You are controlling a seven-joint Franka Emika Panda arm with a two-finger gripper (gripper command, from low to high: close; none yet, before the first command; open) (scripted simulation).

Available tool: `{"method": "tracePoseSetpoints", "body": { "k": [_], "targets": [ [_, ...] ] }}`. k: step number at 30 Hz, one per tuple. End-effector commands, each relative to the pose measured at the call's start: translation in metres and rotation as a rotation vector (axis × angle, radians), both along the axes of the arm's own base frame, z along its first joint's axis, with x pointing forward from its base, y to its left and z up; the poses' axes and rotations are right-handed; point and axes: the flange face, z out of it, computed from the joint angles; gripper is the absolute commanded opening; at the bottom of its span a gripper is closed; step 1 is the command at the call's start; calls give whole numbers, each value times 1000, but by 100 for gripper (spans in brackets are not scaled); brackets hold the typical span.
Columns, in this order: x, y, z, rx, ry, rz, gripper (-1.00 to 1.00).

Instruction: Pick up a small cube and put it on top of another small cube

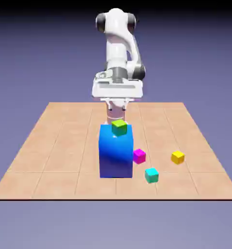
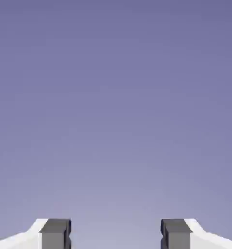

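1. I see a tan counter against a plain violet backdrop.
2. Yellow cube sits corner-on, open counter around it, near the exterior view's right edge.
3. Lime-green cube tops the blue block.
4. End effector is released, holding nothing.

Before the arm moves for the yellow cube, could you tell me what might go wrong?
1. The lime-green cube sits high on the big blue block; a nudge could topple it.
2. The yellow cube lies off toward the exterior view's right; the open tool sees only backdrop.
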Motion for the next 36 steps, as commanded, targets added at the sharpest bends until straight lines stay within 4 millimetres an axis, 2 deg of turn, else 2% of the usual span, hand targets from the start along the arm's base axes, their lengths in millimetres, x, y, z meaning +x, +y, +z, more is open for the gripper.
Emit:
{"method": "tracePoseSetpoints", "body": {
  "k": [1, 8, 12, 16, 21, 26, 31, 36],
  "targets": [
    [3, 12, -7, -20, 29, 50, 0],
    [13, 102, -57, -188, 218, 403, 0],
    [6, 153, -87, -303, 312, 606, 0],
    [-9, 202, -119, -433, 397, 806, 0],
    [-37, 256, -160, -616, 490, 1050, 0],
    [-74, 303, -200, -824, 568, 1283, 0],
    [-116, 340, -239, -1059, 630, 1499, 0],
    [-161, 367, -276, -1325, 675, 1688, 0]
  ]
}}
